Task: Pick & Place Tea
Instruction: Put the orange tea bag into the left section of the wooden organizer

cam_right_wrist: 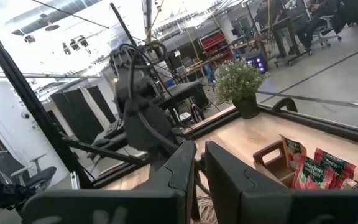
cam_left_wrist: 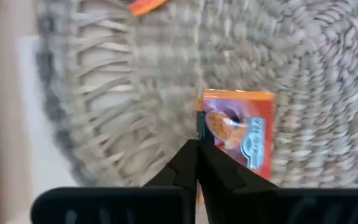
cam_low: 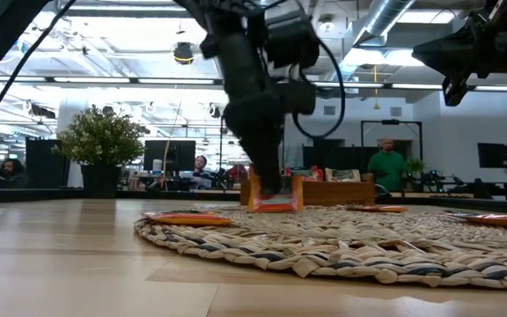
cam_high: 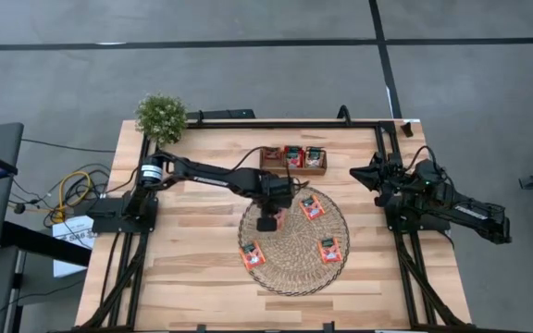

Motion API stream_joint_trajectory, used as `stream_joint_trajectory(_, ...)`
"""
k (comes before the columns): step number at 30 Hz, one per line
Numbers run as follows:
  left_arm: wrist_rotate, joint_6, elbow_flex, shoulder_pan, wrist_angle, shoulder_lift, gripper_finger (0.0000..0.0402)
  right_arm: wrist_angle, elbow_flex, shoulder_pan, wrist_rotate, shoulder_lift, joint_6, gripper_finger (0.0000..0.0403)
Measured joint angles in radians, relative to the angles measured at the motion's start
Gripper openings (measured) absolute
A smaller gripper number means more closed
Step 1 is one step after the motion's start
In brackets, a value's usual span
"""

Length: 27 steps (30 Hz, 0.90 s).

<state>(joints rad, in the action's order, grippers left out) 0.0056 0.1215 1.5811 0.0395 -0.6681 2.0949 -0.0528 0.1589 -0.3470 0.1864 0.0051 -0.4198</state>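
Observation:
A round woven mat lies mid-table with three red-orange tea sachets flat on it. My left gripper reaches down over the mat's far-left part and is shut on another tea sachet. In the low view that sachet shows just under the fingers. A small wooden tray beyond the mat holds several more sachets. My right gripper waits at the table's right side, raised and level, with its fingers together on nothing. My left gripper pinches the sachet by one side edge between its two fingertips. The fingers come from above, slanting down. The rest of the sachet sticks out to one side of them, face up. It sits right at mat height, and I cannot tell whether it is clear of the mat.
A small potted plant stands at the table's far left corner. Bare wood lies to the left of the mat and along the near edge. A black frame rail runs along the far edge.

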Motion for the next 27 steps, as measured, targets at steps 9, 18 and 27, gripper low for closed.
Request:
stream_joint_trajectory(9, -0.171, 0.086, 0.236, 0.003, -0.231, -0.001, 0.0, 0.0, 0.0, 0.0, 0.0, 0.0, 0.0, 0.0033)
stream_joint_trajectory(18, -0.331, 0.185, 0.334, 0.092, -0.324, -0.003, 0.0, 0.0, 0.0, 0.0, 0.0, 0.0, 0.0, 0.0033)
stream_joint_trajectory(27, -0.331, 0.241, 0.334, 0.226, -0.326, -0.003, 0.0, 0.0, 0.0, 0.0, 0.0, 0.0, 0.0, 0.0033)
